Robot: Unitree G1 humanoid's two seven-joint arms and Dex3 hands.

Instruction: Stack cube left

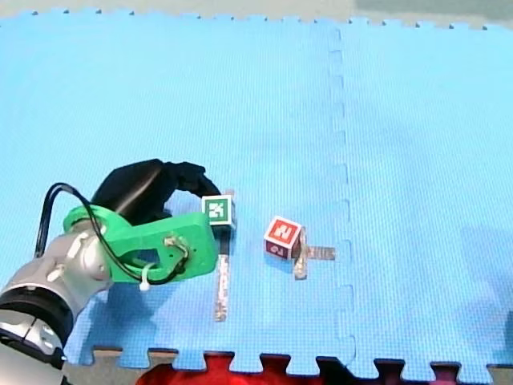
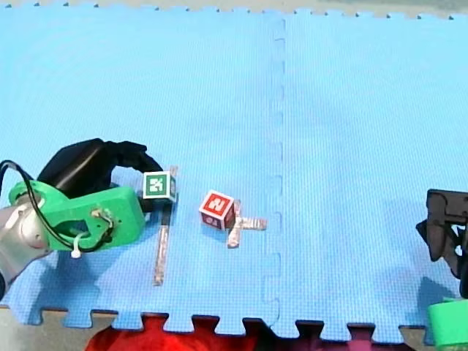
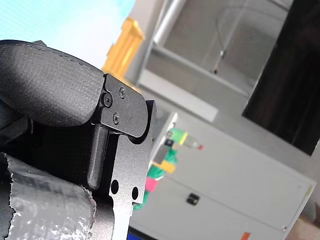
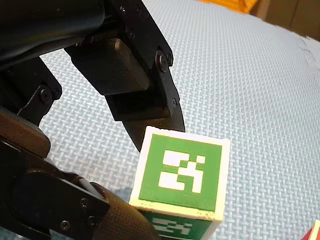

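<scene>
Fingers of the left hand (image 1: 148,188) pinch the green cube (image 1: 216,210) just left of the red cube (image 1: 282,237), with the right hand (image 2: 444,223) well right of it, and a shallow pinch risks a skewed drop.

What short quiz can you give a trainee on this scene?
1. Fill in: the right hand, by the mat's right edge, holds ___.
2. Which hand grips the green cube? A. left hand B. right hand
3. True or false: the red cube sits on the green cube.
Key: 1 nothing; 2 A; 3 false, the red cube stands on the mat beside it.
</scene>
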